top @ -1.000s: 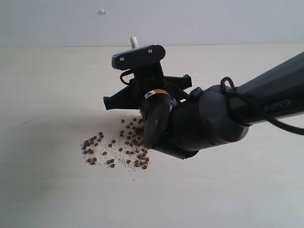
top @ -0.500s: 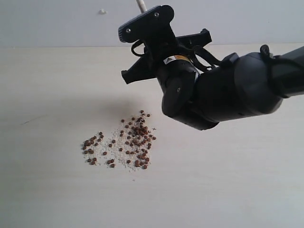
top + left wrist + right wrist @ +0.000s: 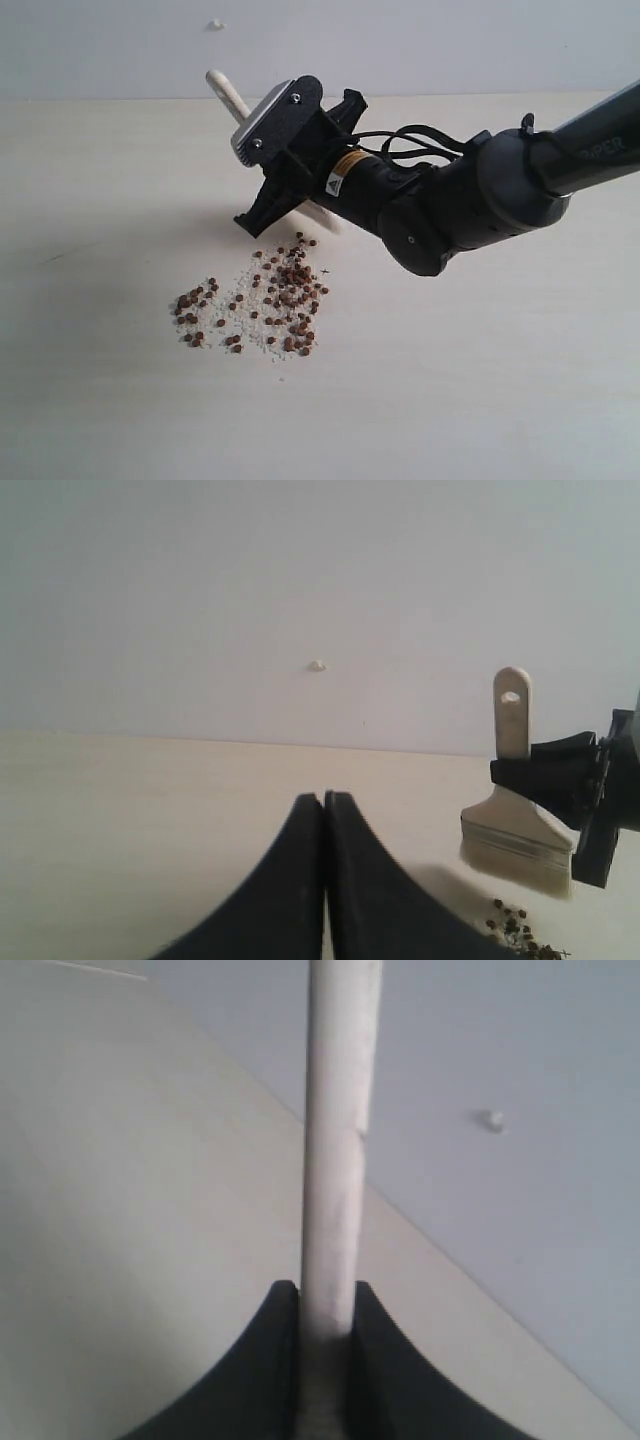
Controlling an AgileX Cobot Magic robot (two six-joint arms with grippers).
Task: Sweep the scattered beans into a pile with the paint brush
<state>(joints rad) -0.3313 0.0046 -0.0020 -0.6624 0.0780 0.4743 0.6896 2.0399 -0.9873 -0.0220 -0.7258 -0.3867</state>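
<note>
The beans (image 3: 265, 300) lie as a loose patch of reddish-brown pellets among whitish crumbs on the pale table (image 3: 100, 200). My right gripper (image 3: 285, 175) reaches in from the right and hangs just above the patch's far edge, shut on the paint brush (image 3: 226, 98). The brush is tilted, its cream handle end pointing up and to the left. In the right wrist view the handle (image 3: 335, 1160) runs out from between the jaws of the right gripper (image 3: 325, 1295). The left wrist view shows the brush (image 3: 515, 830) with its bristles just above the beans (image 3: 515, 925). My left gripper (image 3: 324, 798) is shut and empty.
A plain grey wall (image 3: 450, 40) stands behind the table, with a small white spot (image 3: 215, 23) on it. The right arm's dark body (image 3: 470, 200) stretches over the table's right half.
The right gripper lifted off the beans with the brush, then came back down and tilted, its handle end now pointing up-left. The beans it had covered show bunched at the patch's right side.
</note>
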